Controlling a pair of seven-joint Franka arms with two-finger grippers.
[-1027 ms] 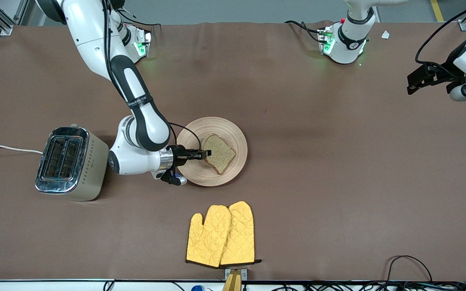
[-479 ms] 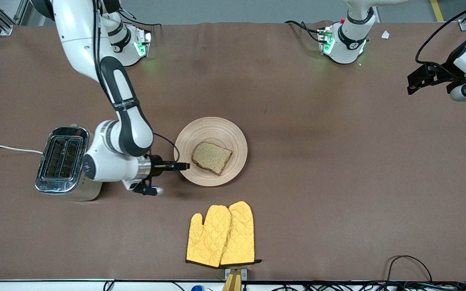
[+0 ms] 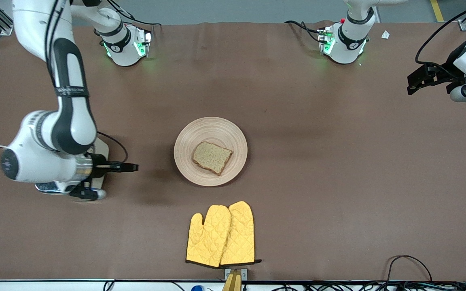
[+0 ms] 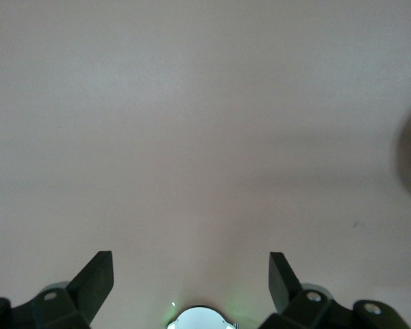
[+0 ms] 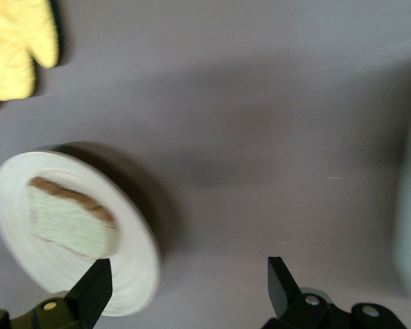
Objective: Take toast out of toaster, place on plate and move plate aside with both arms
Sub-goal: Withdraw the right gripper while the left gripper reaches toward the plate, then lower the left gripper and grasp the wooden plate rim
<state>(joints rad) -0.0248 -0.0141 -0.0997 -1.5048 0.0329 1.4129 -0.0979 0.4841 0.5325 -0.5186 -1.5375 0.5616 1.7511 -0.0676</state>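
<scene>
The toast (image 3: 212, 157) lies on the plate (image 3: 233, 137), frame centre. The right gripper (image 3: 130, 166) (fingers apart, empty) hangs centre-left; the left gripper (image 3: 413, 84), also apart, waits upper right.

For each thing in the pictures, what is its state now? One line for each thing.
toast: lying flat on the plate, released.
plate: on the table, not gripped.
right gripper: open, empty, over the table beside the toaster.
left gripper: open, empty, waiting at its end of the table.
oven mitts: flat, side by side.
toaster: mostly hidden under the right arm.
</scene>
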